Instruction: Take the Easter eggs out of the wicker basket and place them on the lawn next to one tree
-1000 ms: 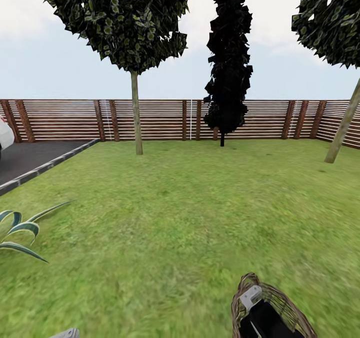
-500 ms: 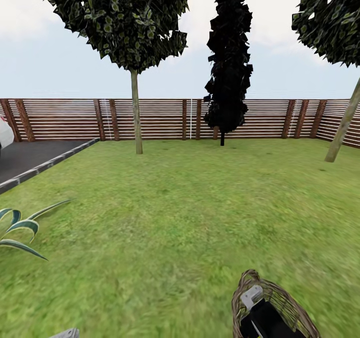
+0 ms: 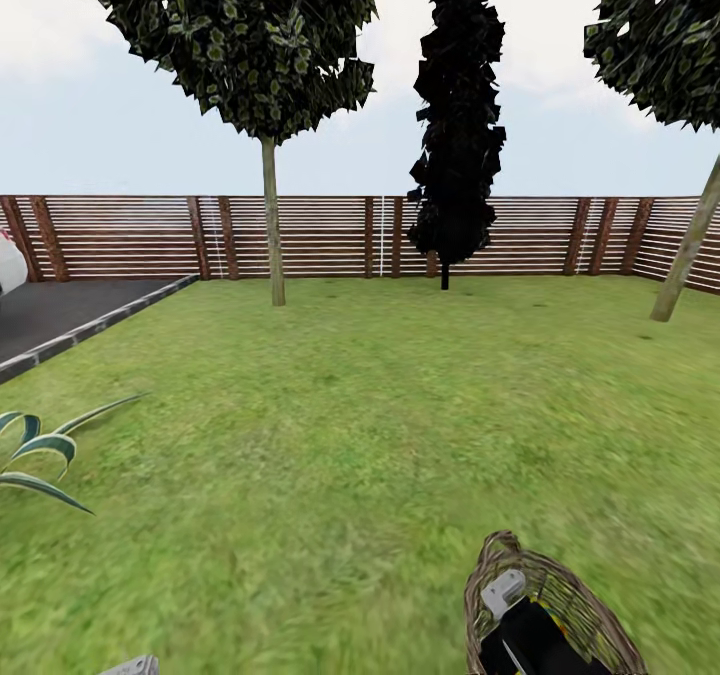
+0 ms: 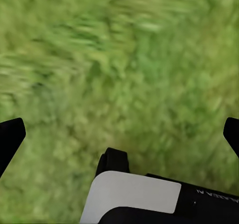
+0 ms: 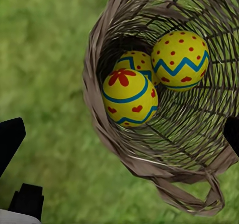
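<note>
Comparing the head views, note that the whole picture has shifted slightly: the fence (image 3: 380, 235) sits a little higher and the basket (image 3: 590, 615) a little higher in the lower right corner. Treat this as camera motion, not as a move of the things. A spot of yellow now shows inside the basket beside the right arm.

In the right wrist view, all three eggs (image 5: 129, 97) lie in the basket (image 5: 99, 119), bunched against one wall. The right gripper (image 5: 120, 137) is spread wide, fingertips at opposite edges of the frame, grasping nothing. The left gripper (image 4: 122, 134) is likewise spread and empty above bare lawn (image 4: 124, 59).

Judge the task as not yet begun: no egg is out.

The lawn (image 3: 360, 405) runs clear to three candidates: a thin-trunked tree (image 3: 270, 225) at upper left, a conifer (image 3: 455, 105) at centre, and a tree (image 3: 690, 245) at the right edge. All stand well apart from the basket, so you will likely have to carry each egg across.
</note>
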`<state>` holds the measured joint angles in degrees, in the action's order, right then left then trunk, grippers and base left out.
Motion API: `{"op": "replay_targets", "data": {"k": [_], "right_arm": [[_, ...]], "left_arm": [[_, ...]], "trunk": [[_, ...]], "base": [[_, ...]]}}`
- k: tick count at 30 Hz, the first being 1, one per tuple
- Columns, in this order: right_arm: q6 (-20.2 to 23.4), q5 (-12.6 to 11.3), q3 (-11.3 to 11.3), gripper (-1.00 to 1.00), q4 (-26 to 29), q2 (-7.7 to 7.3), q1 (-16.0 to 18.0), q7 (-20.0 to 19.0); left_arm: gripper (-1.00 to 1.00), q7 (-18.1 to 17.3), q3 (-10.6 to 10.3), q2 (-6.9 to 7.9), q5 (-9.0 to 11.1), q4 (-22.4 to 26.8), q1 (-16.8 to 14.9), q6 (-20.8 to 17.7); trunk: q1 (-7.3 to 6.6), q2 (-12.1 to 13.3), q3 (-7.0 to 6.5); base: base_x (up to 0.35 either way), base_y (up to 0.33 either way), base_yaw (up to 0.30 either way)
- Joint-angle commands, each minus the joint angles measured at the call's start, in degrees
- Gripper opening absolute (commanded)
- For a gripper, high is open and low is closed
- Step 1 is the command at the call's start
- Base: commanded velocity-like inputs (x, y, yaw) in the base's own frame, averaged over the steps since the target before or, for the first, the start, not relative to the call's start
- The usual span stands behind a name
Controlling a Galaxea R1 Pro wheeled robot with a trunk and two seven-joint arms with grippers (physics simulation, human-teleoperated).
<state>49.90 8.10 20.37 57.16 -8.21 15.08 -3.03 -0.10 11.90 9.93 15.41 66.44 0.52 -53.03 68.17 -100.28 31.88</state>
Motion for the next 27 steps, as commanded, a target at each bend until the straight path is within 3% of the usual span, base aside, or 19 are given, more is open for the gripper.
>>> {"op": "replay_targets", "data": {"k": [1,27], "right_arm": [[0.3,0.6,0.2,1.00,0.1,-0.05,0.0,-0.3],[0.3,0.5,0.3,1.00,0.1,0.00,0.1,-0.3]], "left_arm": [[1.00,0.0,0.1,0.00,0.1,0.1,0.0,-0.2],[1.00,-0.1,0.3,0.08,0.1,0.2,0.0,-0.2]], "trunk": [[0.23,-0.4,0.24],[5.94,-10.9,4.90]], "base": [[0.000,0.000,0.000],[0.000,0.000,0.000]]}}
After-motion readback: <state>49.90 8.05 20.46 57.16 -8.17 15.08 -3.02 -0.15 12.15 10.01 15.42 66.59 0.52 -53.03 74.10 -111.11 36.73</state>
